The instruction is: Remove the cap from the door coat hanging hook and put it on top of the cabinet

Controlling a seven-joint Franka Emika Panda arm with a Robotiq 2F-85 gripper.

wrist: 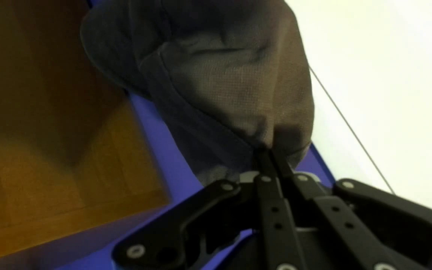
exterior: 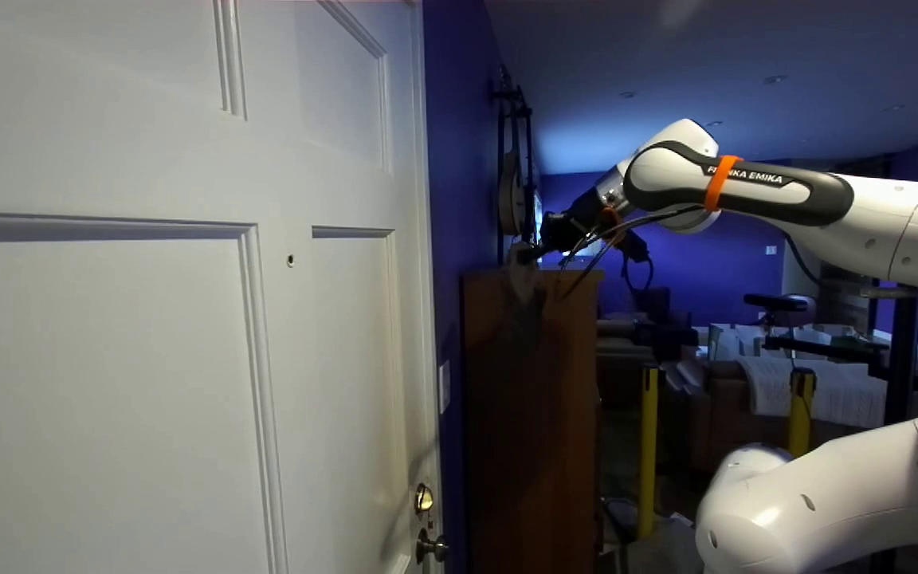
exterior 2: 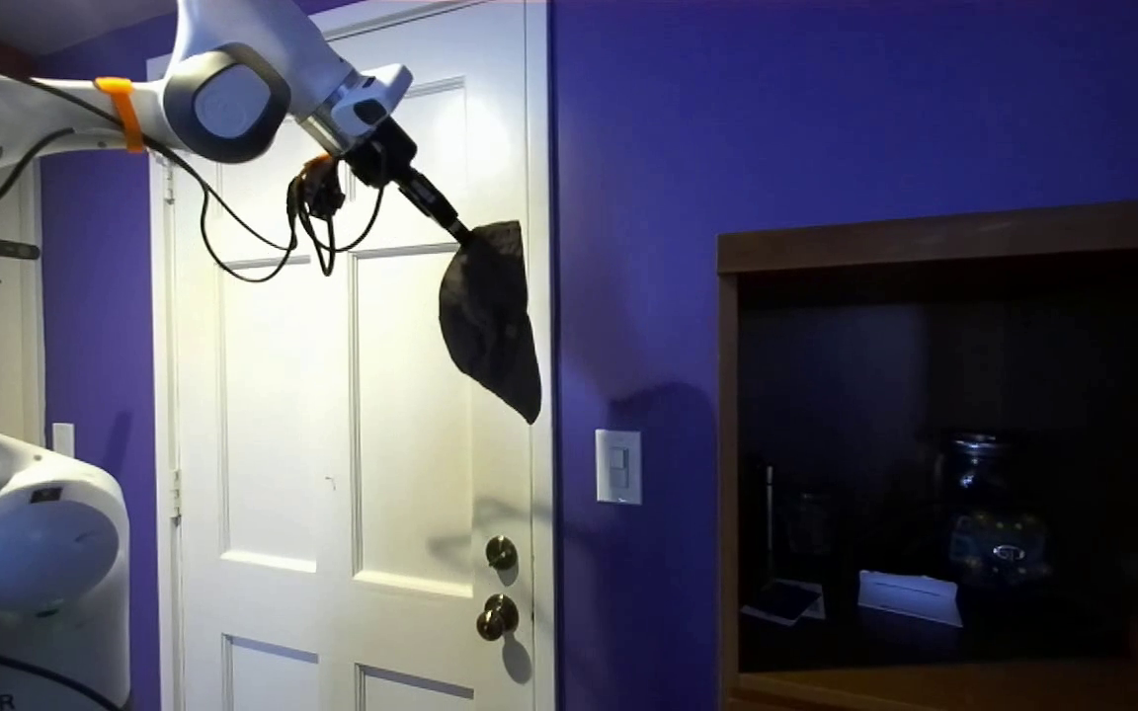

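Currently, the tool (wrist: pixel 270 159) is clamped on the dark cloth cap (exterior 2: pixel 490 311), its tips together over a pinch of fabric near the edge. Cap hangs in the air from this grip. In an exterior view it shows against the side of the cabinet (exterior: pixel 531 446), mostly below the line of the flat top; the white door (exterior: pixel 108 359) stands well apart from it. Wrist view: cabinet to the left of the cap, door to the right, purple wall (wrist: pixel 167 153) showing between; brim at upper left, on the cabinet side. In an exterior view a light switch (exterior 2: pixel 618 466) sits on the wall between door and cabinet. Arm (exterior: pixel 889 207) slopes down to the tool, orange strap (exterior: pixel 720 183) around one link.
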